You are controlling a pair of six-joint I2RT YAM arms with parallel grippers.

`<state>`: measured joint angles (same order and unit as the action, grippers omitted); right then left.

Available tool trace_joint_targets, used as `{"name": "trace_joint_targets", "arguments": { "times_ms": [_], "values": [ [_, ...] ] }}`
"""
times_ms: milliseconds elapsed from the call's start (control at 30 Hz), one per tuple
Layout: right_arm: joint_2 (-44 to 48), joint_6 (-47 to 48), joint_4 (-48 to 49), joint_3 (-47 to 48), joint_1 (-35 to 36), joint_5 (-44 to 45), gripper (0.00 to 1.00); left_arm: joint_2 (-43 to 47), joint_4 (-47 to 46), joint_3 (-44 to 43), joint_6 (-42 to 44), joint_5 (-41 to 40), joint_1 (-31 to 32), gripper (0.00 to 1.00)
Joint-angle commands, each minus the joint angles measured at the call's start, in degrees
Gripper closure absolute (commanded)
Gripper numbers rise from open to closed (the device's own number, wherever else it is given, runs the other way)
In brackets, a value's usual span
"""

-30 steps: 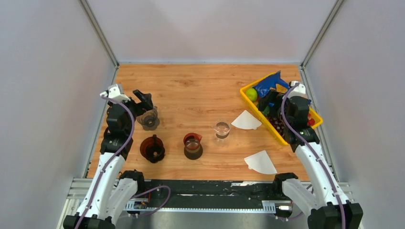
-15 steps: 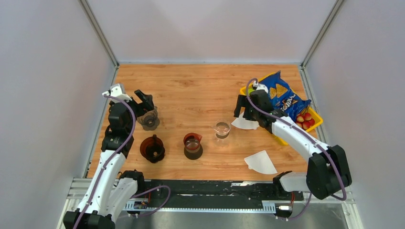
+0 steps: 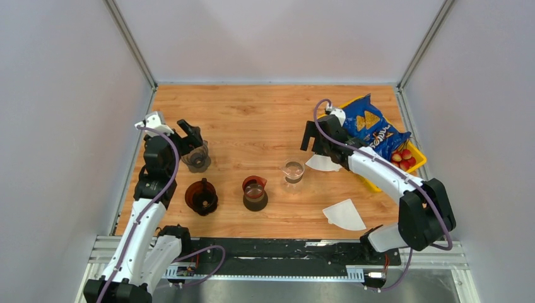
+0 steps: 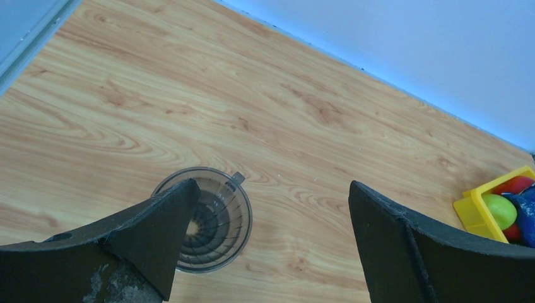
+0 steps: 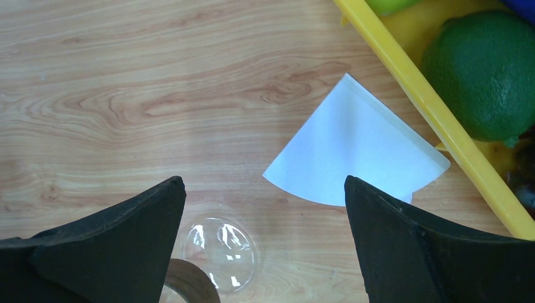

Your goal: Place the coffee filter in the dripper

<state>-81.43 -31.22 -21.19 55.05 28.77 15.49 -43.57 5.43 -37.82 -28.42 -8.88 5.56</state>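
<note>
A white folded coffee filter (image 3: pixel 323 164) lies flat beside the yellow basket; it also shows in the right wrist view (image 5: pixel 353 154). A second filter (image 3: pixel 344 214) lies near the front edge. A clear grey dripper (image 3: pixel 196 158) stands at the left and shows in the left wrist view (image 4: pixel 211 218). My left gripper (image 3: pixel 192 135) is open and empty just above and behind this dripper, which sits by its left finger (image 4: pixel 271 233). My right gripper (image 3: pixel 313 142) is open and empty above the wood just left of the first filter (image 5: pixel 262 240).
A dark brown dripper (image 3: pixel 202 197) and a brown dripper on a glass server (image 3: pixel 255 192) stand mid-left. A clear glass cup (image 3: pixel 293 170) stands by the right gripper (image 5: pixel 221 252). The yellow basket (image 3: pixel 372 180) holds a chip bag (image 3: pixel 372 126), a lime (image 5: pixel 482 76) and red fruit.
My right arm has swung left from over the yellow basket to above the filter and the glass cup. The left arm has not moved.
</note>
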Motion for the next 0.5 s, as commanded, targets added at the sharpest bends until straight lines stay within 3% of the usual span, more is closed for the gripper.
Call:
{"name": "trace_joint_targets", "arguments": {
  "times_ms": [0, 167, 333, 467],
  "values": [
    [-1.15, 3.7, 0.52, 5.69, 1.66, -2.45, 0.0, -0.38, 0.29, -2.32, -0.87, -1.47, -0.27, 0.0],
    [-3.41, 10.72, 0.67, 12.65, 6.14, -7.14, 0.0, -1.29, 3.32, -4.03, -2.66, -4.07, -0.24, 0.0],
    [-9.89, 18.79, 1.37, 22.08, 14.16, -14.21, 0.0, -1.83, 11.71, -5.31, -8.55, -12.93, -0.28, 0.0],
    [-13.28, 20.67, 1.55, 26.72, 18.2, -17.05, 0.0, -1.64, 15.69, -5.75, -10.28, -14.9, -0.27, 0.0]
  ]
}}
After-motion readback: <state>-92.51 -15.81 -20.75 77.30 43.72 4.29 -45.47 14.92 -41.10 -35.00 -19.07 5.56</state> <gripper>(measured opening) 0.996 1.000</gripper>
